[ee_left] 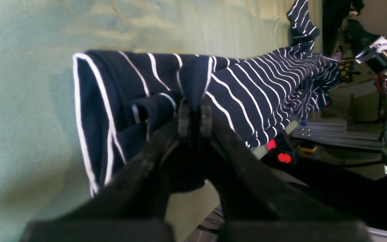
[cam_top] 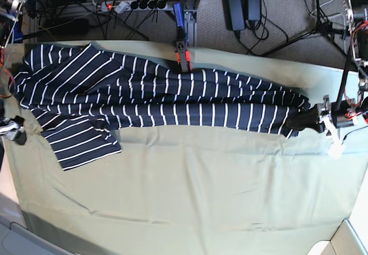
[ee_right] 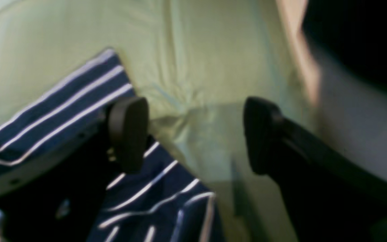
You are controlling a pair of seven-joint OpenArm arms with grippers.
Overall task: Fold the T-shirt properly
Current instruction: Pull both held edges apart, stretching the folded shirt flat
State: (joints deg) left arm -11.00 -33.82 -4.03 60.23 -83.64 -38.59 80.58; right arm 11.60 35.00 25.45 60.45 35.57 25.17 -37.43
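Observation:
The dark navy T-shirt [cam_top: 172, 96] with thin white stripes lies stretched across the far half of the table, a sleeve [cam_top: 86, 143] spreading toward the front left. At the shirt's right end my left gripper [cam_top: 315, 120] is shut on a bunched edge of fabric [ee_left: 193, 77], which it holds slightly raised. My right gripper [ee_right: 193, 134] stands open well above the green cloth. Its left finger [ee_right: 128, 131] rests over striped fabric [ee_right: 62, 101] and its right finger [ee_right: 259, 134] over bare cloth. In the base view it sits at the table's left edge [cam_top: 12, 131].
A plain olive-green cloth [cam_top: 190, 191] covers the table. An orange clamp [cam_top: 183, 56] grips the far edge behind the shirt. A power strip [cam_top: 132, 4] and cables lie on the floor beyond. Robot hardware stands at the right edge [cam_top: 353, 48].

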